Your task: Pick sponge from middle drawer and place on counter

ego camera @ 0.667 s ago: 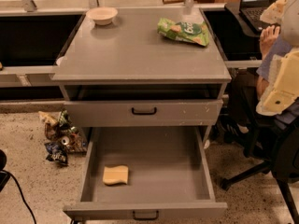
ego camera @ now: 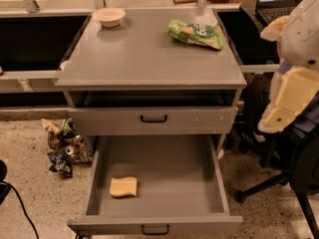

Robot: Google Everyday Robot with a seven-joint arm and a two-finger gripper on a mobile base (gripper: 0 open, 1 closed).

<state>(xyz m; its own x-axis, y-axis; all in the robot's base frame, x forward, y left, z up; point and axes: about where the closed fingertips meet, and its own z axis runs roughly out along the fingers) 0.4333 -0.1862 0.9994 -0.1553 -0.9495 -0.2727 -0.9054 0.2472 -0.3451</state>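
Inspection is referenced to the grey drawer cabinet (ego camera: 149, 108) at the centre of the view.

1. The counter (ego camera: 149, 54), forming the cabinet's top, is found flat and matte.
2. The middle drawer (ego camera: 169, 168), the lowest part of the cabinet in view, is found pulled fully out toward the camera. Its black handle (ego camera: 155, 229) is seen on the front edge.
3. The upper drawer (ego camera: 199, 119), directly below a dark slot under the counter, is noted pushed in.
4. The gripper (ego camera: 284, 108) is recorded to the right of the cabinet, well apart from it, higher than the counter. Nothing is seen to be held by it. It is spread fully open.
5. A green snack bag (ego camera: 196, 33) is observed lying on the counter's rear right part.
6. A cream bowl (ego camera: 108, 17) is noted upright on the counter's rear left corner.
7. The sponge (ego camera: 123, 186), pale yellow, is found lying flat on the middle drawer's floor, in the front left part, clear of the walls.
8. Crumpled wrappers (ego camera: 62, 146) are noted on the floor left of the cabinet.
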